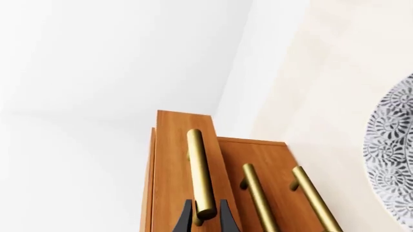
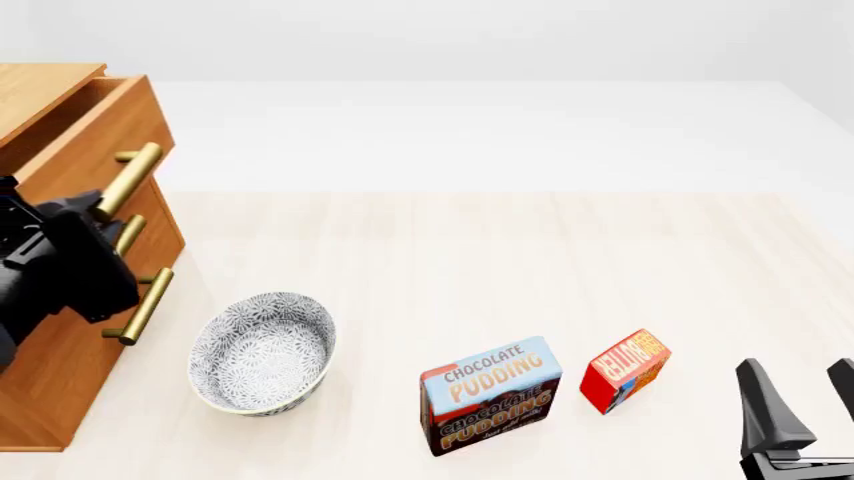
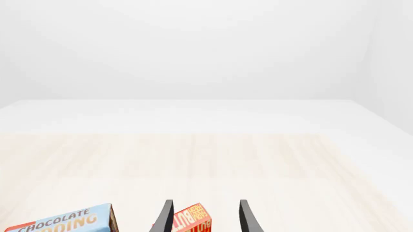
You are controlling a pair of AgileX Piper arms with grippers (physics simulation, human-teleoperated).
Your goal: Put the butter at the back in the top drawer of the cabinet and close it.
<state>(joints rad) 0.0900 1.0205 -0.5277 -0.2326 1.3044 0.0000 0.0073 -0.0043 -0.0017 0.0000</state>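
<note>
The left hand (image 1: pixel 206 217) pinched the top drawer (image 2: pixel 83 140) handle to pull it out, while the right hand (image 2: pixel 801 400) waited wide apart near the butter (image 2: pixel 625 370).

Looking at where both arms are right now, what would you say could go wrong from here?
1. The left gripper closes on only the very end of the top drawer's handle; it may slip off while the drawer is only partly out.
2. The pudding box stands close beside the butter, so the open right gripper might knock it when reaching in.
3. The bowl sits near the cabinet, in the likely carrying path.
</note>
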